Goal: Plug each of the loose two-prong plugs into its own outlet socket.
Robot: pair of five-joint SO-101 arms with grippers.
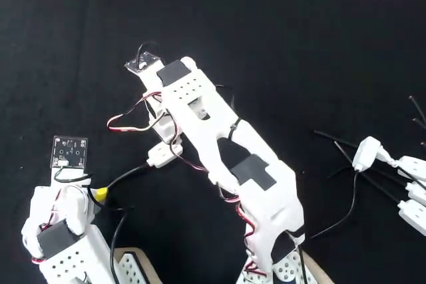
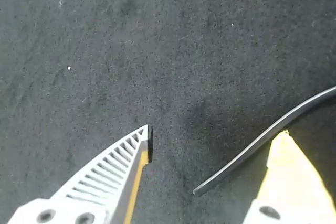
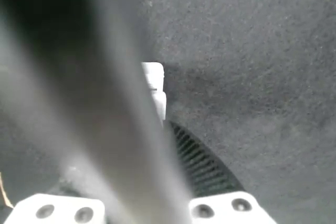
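Tabletop [image 1: 299, 51]: black cloth. R arm lies diag. across centre in high view; L arm at near-left corner.

White plug [image 1: 162, 155] is centre-left, partly under R arm. Its black cable [image 1: 126, 176] runs back toward L arm. Outlet sockets [image 1: 414, 194] are at far R edge, well apart from this plug. Second plug [image 1: 367, 153] is just beside the sockets w/ thin black leads; can't tell if seated.

L pincer [image 2: 215, 132]: jaws wide apart, nothing held. Cable crosses the gap low over the cloth, close to the yellow side.

R pincer [image 3: 160, 120]: plug's white body sits right at its tip in wrist view, but a blurred shape covers much of the frame. Jaws are clamped shut.

Step, as I judge it: pickup of the centre plug. No insertion begun for it, so early in the task.

Next move calls for:
- sure grip on plug body, not cable, w/ prongs facing out
- lift clear, then a long carry R across tabletop to a free socket
- prongs squared to slots before pushing

Cable slack matters: it trails by L pincer and may drag or snag. L arm could feed or steady it.
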